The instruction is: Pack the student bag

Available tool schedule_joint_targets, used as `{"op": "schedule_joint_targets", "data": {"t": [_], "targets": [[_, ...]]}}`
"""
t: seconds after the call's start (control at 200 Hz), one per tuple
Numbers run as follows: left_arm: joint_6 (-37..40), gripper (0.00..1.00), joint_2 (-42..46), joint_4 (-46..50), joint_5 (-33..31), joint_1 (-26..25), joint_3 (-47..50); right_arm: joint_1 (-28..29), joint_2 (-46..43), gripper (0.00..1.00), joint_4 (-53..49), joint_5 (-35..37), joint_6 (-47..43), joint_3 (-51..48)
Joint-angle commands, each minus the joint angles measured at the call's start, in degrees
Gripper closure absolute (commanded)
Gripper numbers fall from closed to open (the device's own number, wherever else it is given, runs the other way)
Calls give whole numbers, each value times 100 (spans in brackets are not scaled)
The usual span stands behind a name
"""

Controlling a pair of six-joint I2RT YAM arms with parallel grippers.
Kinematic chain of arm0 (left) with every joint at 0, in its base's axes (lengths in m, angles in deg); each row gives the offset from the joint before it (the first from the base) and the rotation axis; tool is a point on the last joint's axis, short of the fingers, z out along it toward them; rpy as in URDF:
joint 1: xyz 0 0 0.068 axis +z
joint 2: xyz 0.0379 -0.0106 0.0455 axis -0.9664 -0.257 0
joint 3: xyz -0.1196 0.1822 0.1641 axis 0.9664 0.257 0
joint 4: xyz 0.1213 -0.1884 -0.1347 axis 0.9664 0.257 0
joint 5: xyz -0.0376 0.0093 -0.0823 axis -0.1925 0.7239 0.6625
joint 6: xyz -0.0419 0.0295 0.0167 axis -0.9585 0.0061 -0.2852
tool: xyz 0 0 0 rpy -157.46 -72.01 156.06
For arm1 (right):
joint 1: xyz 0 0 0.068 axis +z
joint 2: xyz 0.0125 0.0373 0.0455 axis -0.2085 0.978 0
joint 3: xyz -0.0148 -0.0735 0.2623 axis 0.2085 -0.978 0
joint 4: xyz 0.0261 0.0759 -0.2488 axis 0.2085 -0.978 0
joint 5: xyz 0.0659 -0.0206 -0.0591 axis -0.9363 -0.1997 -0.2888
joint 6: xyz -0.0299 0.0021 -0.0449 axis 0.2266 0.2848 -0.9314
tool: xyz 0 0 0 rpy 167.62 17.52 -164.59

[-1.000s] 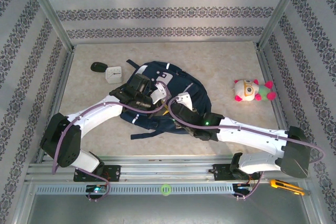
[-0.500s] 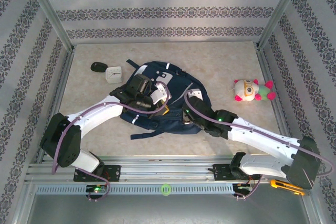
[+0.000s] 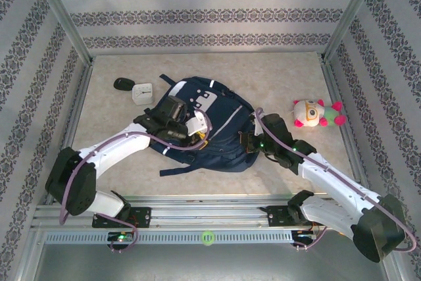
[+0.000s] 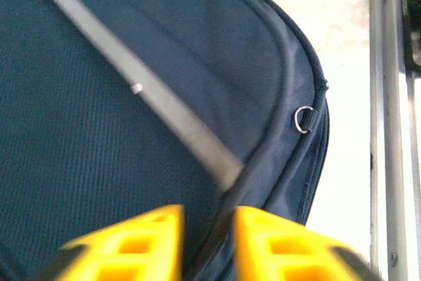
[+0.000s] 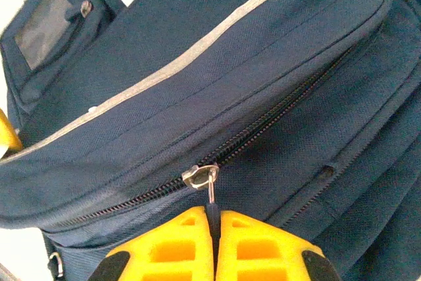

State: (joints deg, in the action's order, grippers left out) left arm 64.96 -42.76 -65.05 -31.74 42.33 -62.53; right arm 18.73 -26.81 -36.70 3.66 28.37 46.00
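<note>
**Right arm nearer the zip:** the right gripper (image 5: 213, 220) is clamped on the small metal zip pull (image 5: 211, 193) of the large dark navy fabric student bag (image 3: 220, 120), which lies flat beneath both grippers.
We find the zip track (image 5: 276, 120) running diagonally away from the pull along the bag's right side. The left gripper (image 4: 207, 228) stands parted astride the bag's piping.

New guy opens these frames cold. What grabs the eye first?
The big navy student bag lying flat at centre dominates the top view. Up close, the right gripper is shut on the zipper pull of one of its compartments, while the left gripper stands open astride a piped seam of the bag. Off to the right of the bag lies a bright plush toy, the one splash of colour.
</note>
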Motion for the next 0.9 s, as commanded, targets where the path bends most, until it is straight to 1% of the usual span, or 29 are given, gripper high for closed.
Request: {"op": "schedule_joint_targets", "data": {"t": [0.0, 0.05, 0.105, 0.13, 0.18, 0.285, 0.315, 0.345, 0.425, 0.475, 0.62, 0.764, 0.894], "targets": [[-864, 44, 497, -96, -308, 77, 105, -93, 95, 100, 98, -492, -466, -74], [-1742, 33, 699, -365, -665, 75, 139, -88, 144, 100, 109, -558, -480, -107], [-2499, 28, 940, -330, -1123, 78, 124, -79, 160, 100, 127, -580, -475, -168], [-2813, 27, 1058, -283, -1411, 71, 128, -79, 163, 100, 136, -583, -466, -199], [-3630, 27, 1344, -153, -2188, 74, 177, -79, 148, 100, 166, -584, -453, -260], [-5220, 28, 1929, 568, -3743, 77, 310, -79, 111, 100, 125, -447, -366, -333], [-5721, 28, 2068, 771, -4033, 77, 397, -79, 99, 100, 135, -436, -349, -349], [-6042, 28, 2239, 924, -4196, 75, 489, -79, 94, 100, 131, -427, -338, -364], [-6718, 29, 2508, 1337, -4523, 75, 675, -81, 69, 100, 152, -474, -331, -390], [-7086, 28, 2600, 1454, -4581, 84, 784, -79, 59, 100, 201, -527, -322, -435], [-7480, 28, 2526, 1271, -4523, 121, 1130, -36, 0, 100, 275, -569, -344, -544], [-7656, 29, 2140, 516, -4125, 214, 1550, 81, -46, 100, 286, -507, -314, -631], [-7435, 32, 1854, -374, -4057, 251, 1835, 318, 19, 100, 336, -472, -215, -706]]}}
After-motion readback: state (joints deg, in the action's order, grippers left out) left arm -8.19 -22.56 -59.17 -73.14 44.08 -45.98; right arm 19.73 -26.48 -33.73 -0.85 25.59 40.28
